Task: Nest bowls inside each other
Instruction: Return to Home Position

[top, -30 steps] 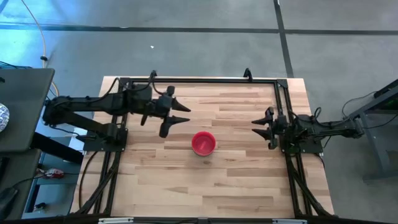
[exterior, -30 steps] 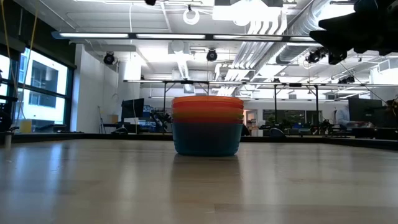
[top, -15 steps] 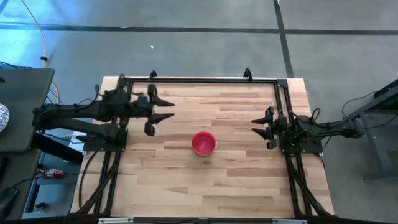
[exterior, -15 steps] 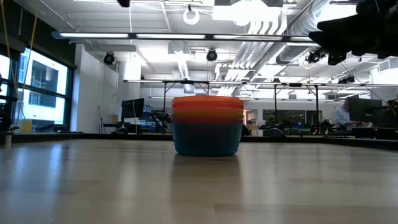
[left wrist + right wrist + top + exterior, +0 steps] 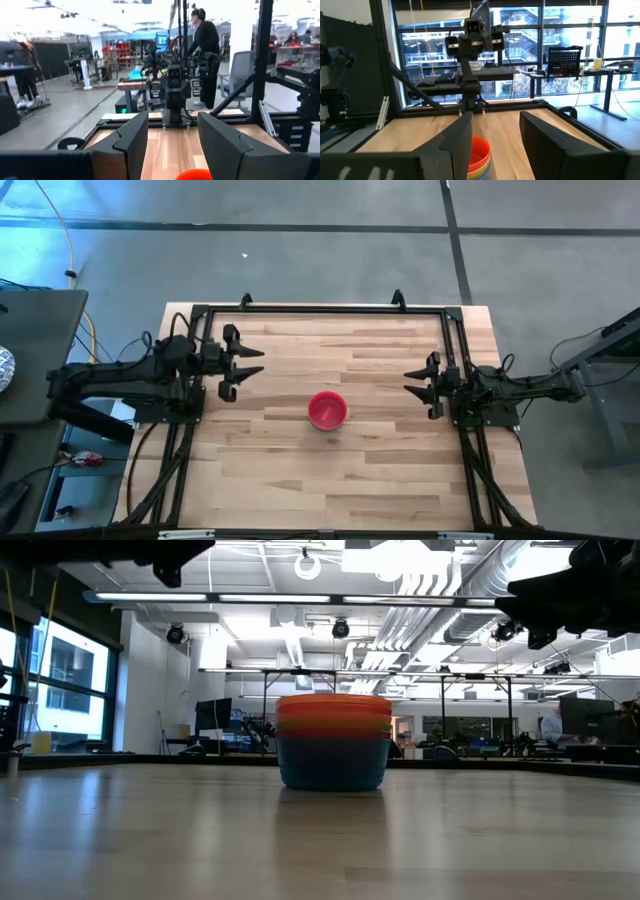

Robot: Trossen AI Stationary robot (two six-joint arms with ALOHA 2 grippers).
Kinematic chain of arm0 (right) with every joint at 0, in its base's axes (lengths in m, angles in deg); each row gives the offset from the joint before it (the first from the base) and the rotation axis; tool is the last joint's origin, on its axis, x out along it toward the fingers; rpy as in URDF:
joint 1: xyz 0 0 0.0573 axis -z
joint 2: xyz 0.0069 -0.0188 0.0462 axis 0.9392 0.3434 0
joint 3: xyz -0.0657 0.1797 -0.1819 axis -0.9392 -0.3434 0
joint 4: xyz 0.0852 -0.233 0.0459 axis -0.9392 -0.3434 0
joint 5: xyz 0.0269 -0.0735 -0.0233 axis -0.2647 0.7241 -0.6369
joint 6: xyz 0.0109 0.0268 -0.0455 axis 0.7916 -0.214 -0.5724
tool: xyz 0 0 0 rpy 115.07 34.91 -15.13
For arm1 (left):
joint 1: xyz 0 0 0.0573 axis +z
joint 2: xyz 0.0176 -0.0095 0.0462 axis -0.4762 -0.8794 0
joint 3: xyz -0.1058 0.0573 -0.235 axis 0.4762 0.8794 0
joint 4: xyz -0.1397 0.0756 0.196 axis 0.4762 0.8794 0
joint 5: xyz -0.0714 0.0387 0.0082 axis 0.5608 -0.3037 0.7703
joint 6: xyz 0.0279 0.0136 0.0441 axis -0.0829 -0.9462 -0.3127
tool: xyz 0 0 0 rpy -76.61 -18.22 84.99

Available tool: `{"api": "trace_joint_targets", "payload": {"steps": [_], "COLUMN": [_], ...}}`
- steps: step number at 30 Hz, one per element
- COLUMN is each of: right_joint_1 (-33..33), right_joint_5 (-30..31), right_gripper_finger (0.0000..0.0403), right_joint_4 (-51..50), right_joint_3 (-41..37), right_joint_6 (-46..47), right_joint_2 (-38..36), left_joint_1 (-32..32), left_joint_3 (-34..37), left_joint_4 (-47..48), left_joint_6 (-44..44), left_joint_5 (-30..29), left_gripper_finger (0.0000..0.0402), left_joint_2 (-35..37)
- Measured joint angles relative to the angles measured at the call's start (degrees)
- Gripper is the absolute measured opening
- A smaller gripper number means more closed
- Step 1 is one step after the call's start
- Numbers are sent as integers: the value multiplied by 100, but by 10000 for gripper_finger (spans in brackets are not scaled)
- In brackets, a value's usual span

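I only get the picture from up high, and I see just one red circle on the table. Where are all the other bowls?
Observer: Under it. The low view shows a stack, with the teal blue bowl at the bottom.
Operator: Any more colours?
Observer: Yes. The right wrist view shows other coloured rims peeking out under the red bowl.
Operator: Is anybody there?
Observer: The left wrist view shows a person in dark clothes standing beyond the table.
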Motion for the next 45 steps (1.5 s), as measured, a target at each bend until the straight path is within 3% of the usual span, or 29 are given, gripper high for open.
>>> {"api": "trace_joint_targets", "payload": {"steps": [3, 9, 17, 21, 30, 38, 45], "right_joint_1": [0, 2, 2, 2, 1, 2, 2], "right_joint_5": [104, 159, 258, 258, 266, 269, 417], "right_gripper_finger": [155, 155, 155, 155, 155, 155, 155], "right_joint_4": [0, -2, -84, -176, -214, -212, -194], "right_joint_3": [-2, -2, -4, -7, -7, -7, -9], "right_joint_6": [2, 17, 5, -26, -143, 24, 129], "right_joint_2": [0, 0, 0, 0, 0, -2, -2], "left_joint_1": [123, 151, -436, -738, -815, -811, -811], "left_joint_3": [477, 1223, 1390, 1390, 1399, 2275, 2249], "left_joint_4": [-480, -1260, -1351, -1225, -537, -1454, -1040], "left_joint_6": [119, 286, -216, -490, -289, 41, -76], "left_joint_5": [-54, -748, -2557, -3017, -2573, -2235, -1900], "left_gripper_finger": [161, 161, 161, 161, 161, 161, 161], "left_joint_2": [154, 408, 504, 504, 500, 766, 1043]}}
